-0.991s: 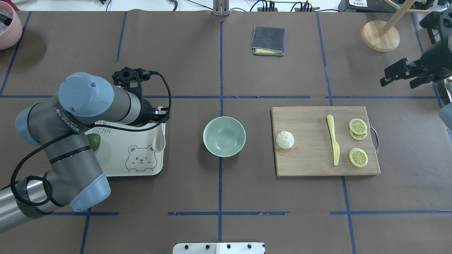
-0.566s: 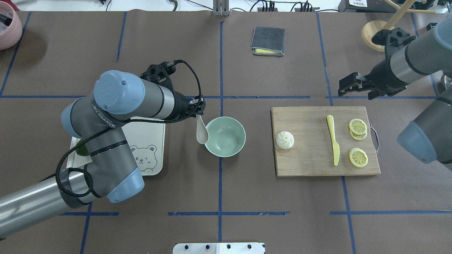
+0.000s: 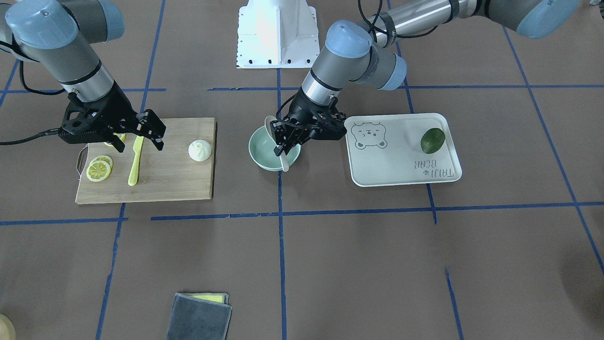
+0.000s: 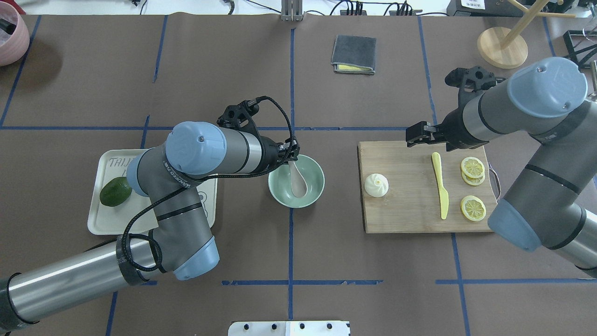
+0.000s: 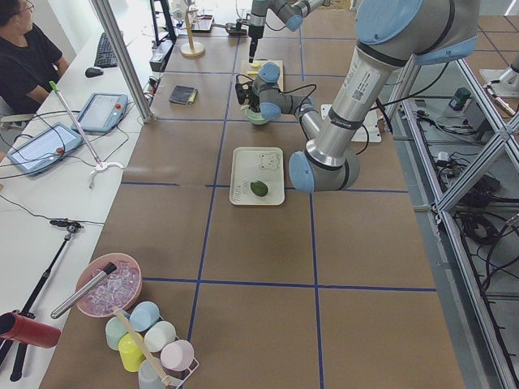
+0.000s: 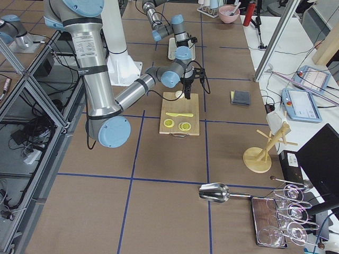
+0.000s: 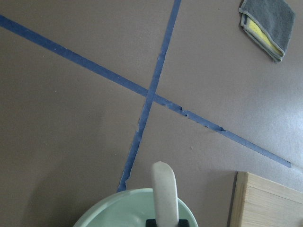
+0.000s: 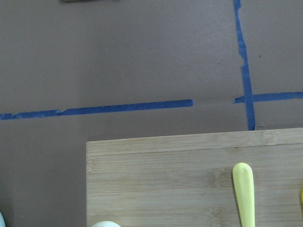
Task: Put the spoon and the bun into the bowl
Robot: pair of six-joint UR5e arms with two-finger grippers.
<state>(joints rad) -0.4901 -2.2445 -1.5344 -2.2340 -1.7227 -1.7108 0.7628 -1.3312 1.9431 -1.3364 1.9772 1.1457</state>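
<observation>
Left gripper pinches the spoon by its handle, scoop hanging inside the bowl at frame centre; lower it before releasing, so it cannot bounce out. Bun sits right of centre on the board, right gripper wide nearby.

The left arm is stretched forward with the wrist angled down, and the left gripper is closed on the handle of the spoon. The right arm is bent at the elbow and reached inward. The right gripper is held low with its jaws spread and empty.
</observation>
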